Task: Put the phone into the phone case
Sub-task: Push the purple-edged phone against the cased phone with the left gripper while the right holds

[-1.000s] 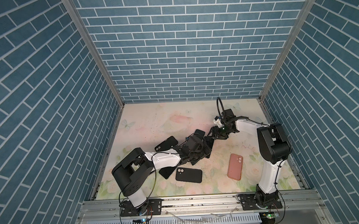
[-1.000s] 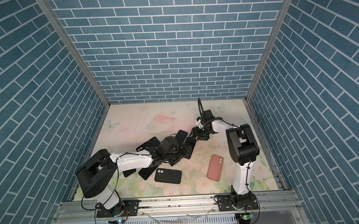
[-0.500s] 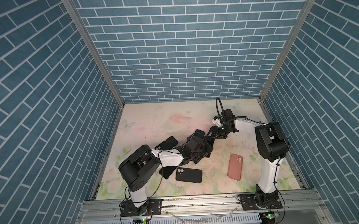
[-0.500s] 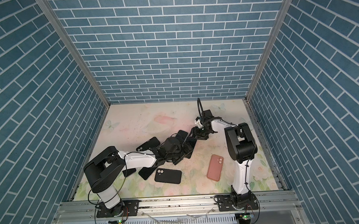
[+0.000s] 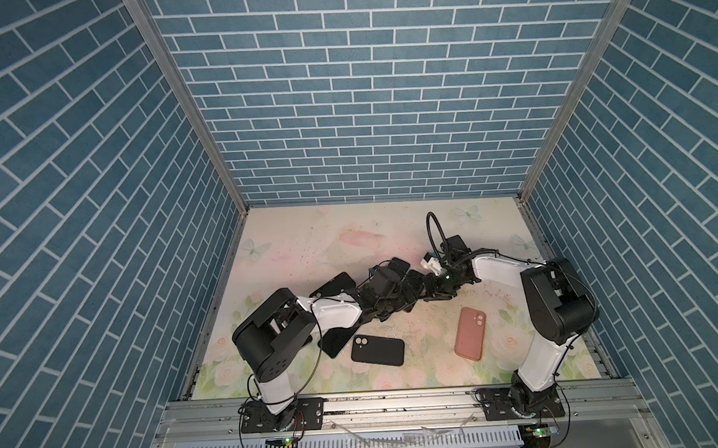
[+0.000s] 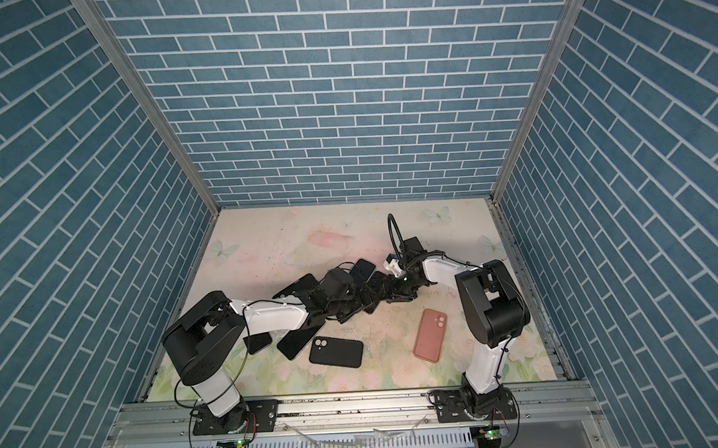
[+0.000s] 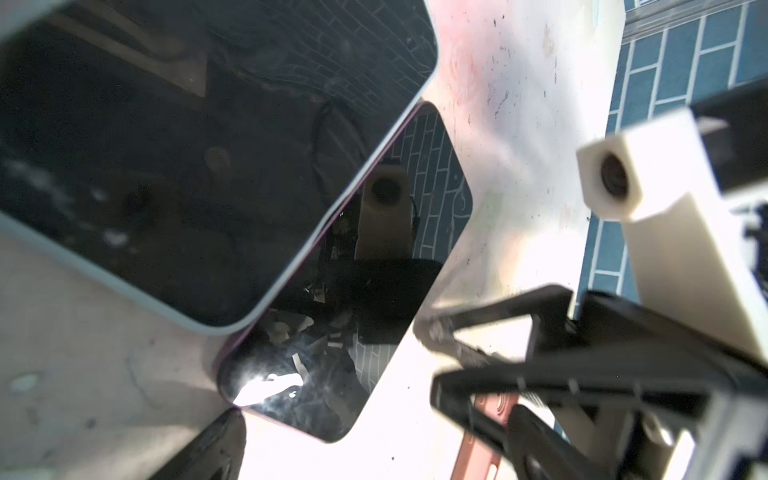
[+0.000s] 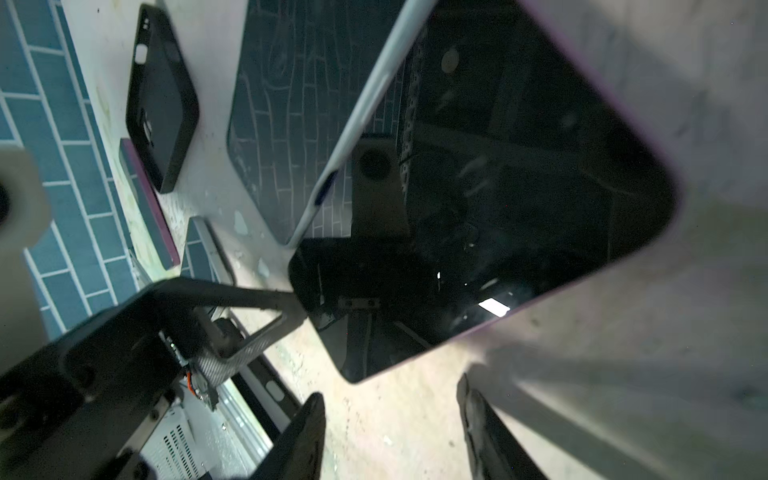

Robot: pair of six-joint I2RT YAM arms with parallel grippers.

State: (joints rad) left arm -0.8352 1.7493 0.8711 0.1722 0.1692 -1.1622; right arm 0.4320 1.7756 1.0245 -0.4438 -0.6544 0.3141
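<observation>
Where the phone (image 8: 519,208) lies, the right gripper (image 8: 390,390) gapes.

Both top views are bright, even and sharp, out to the brick walls (image 5: 77,204) at 3 and 9 o'clock. My left wrist view burns the table (image 7: 519,124) to white, with a glint on a phone screen (image 7: 266,386). My right wrist view is dim, my fingers (image 8: 299,436) smeared.

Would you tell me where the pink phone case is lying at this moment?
In a top view the pink phone case lies flat on the table's front right, between the black phone case and the right arm's upright link.
</observation>
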